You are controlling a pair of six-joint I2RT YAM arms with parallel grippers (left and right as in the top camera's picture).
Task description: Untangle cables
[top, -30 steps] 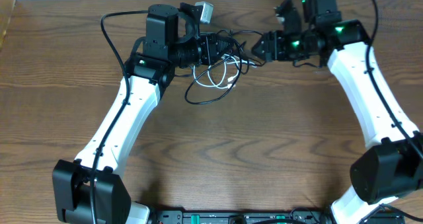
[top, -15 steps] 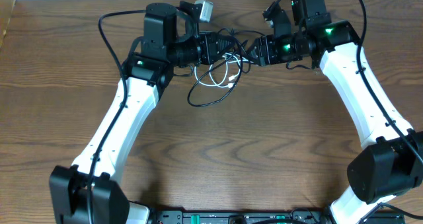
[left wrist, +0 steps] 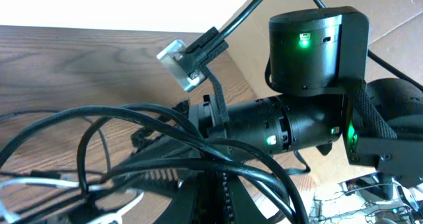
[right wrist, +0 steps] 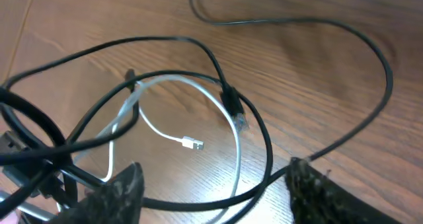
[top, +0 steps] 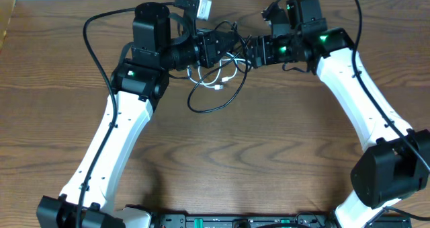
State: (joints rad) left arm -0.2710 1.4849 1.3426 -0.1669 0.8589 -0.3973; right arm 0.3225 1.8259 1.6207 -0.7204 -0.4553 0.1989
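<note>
Left gripper (top: 230, 46) clenched on the cables (top: 213, 108); right gripper (right wrist: 211, 184) spread, black loop (right wrist: 264, 145) between its pads. Pinch that strand alone, pull apart slowly, don't drag the white cable (right wrist: 192, 143).

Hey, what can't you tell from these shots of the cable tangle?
- Which strand of the cables the left gripper pinches: left wrist view, crossing cords cover its fingertips.
- Pads of the right gripper: right wrist view, blurred, too close to the lens.
- One black cord's end: right wrist view, runs off the top edge.
</note>
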